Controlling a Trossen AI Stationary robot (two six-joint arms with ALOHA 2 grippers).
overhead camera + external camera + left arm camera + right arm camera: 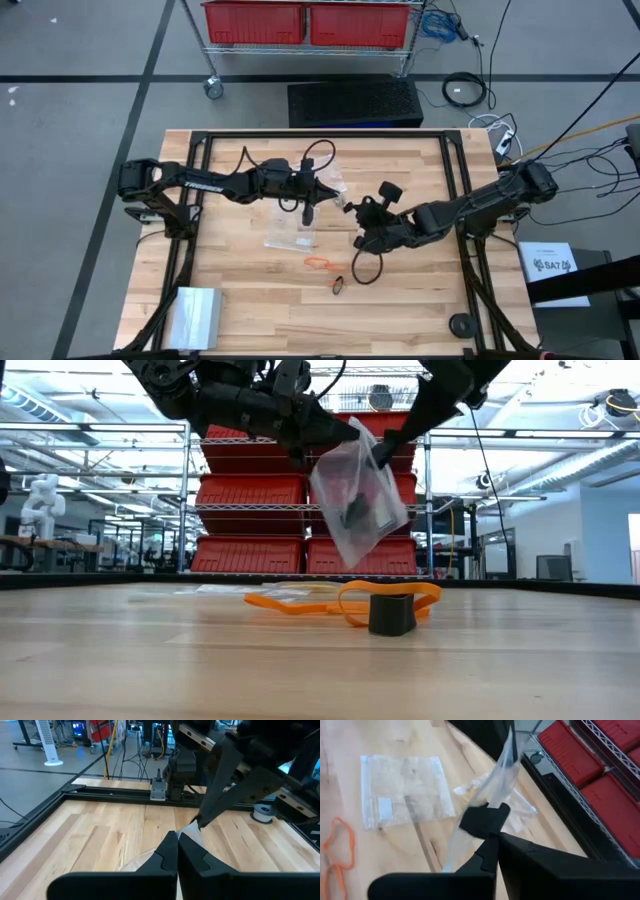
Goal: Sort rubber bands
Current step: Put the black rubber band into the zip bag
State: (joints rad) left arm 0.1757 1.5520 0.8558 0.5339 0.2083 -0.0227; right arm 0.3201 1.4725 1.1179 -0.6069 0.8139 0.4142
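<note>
A clear plastic bag [358,495] with dark small things inside hangs in the air over the table's middle, with both grippers shut on it. My left gripper [312,438] reaches in from the table's left, my right gripper [412,431] from the right, slanting down. On the wood below lie orange rubber bands [320,262] and one black rubber band [337,285]. In the low view the orange bands [340,600] lie flat and the black band [392,613] stands in front of them. My left gripper pinches the bag's top edge [186,831] between its two shut fingers, coming nearly level from the table's left. The bag hangs below, clear of the table. My right gripper pinches the bag's top edge [496,795] at the other side, slanting down from the right; the film runs through its shut fingers.
A second clear bag [290,240] lies flat on the wood left of the orange bands, and another [517,812] lies under the grippers. A silvery sheet [195,315] sits at the near left corner. Black frame rails [460,180] border the table.
</note>
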